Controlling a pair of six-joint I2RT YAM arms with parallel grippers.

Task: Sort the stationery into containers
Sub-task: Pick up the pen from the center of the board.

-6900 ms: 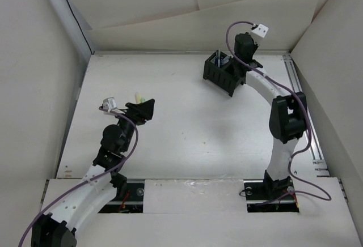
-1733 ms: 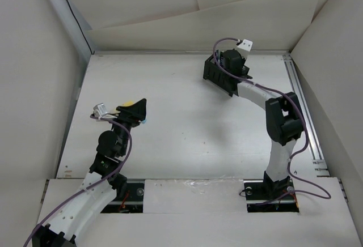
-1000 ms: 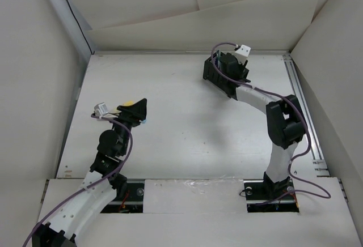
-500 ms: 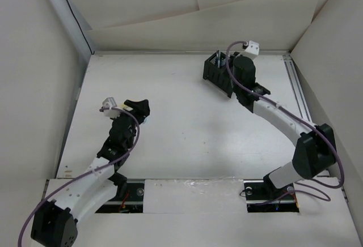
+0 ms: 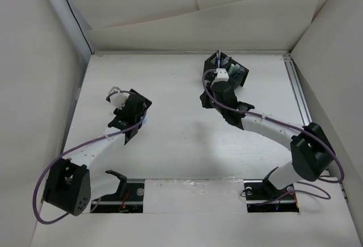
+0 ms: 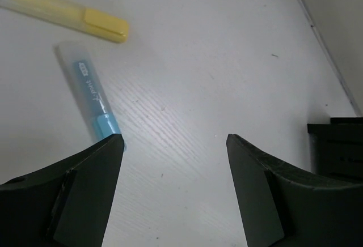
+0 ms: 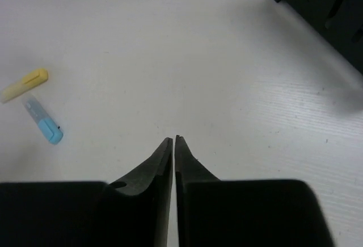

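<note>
Found the left jaws spread wide and empty, hovering low over the bench point(image 6: 215, 43). Spotted a light-blue marker point(image 6: 91, 97) lying flat just ahead of the left-hand finger, with the brighter blue end right at that fingertip; could not tell whether touching or just beside. Noted a pale yellow marker point(image 6: 68, 10) a little further out, set at an angle to the blue one, near it but apart. Caught a corner of the black organiser point(image 6: 337, 145) at the right edge of that wrist view, well apart from both markers.

Found the right jaws pressed narrow, tips all but meeting, gripping nothing. Saw them poised over bare bench, between the two markers on one side and the organiser on the other. Made out something bluish already inside the organiser in the top view, at the far edge of the bench; could not tell which items.

Judged both markers light, stiff and smooth-skinned, rounded enough to roll or skid under a glancing touch, and not fragile. Reckoned the best hold to be across the middle of the barrel, jaws square to its length. Reckoned the left jaws needed a sideways shift first, given the blue marker's place off their centre line. Feared a pinch near either end would swing it round.
</note>
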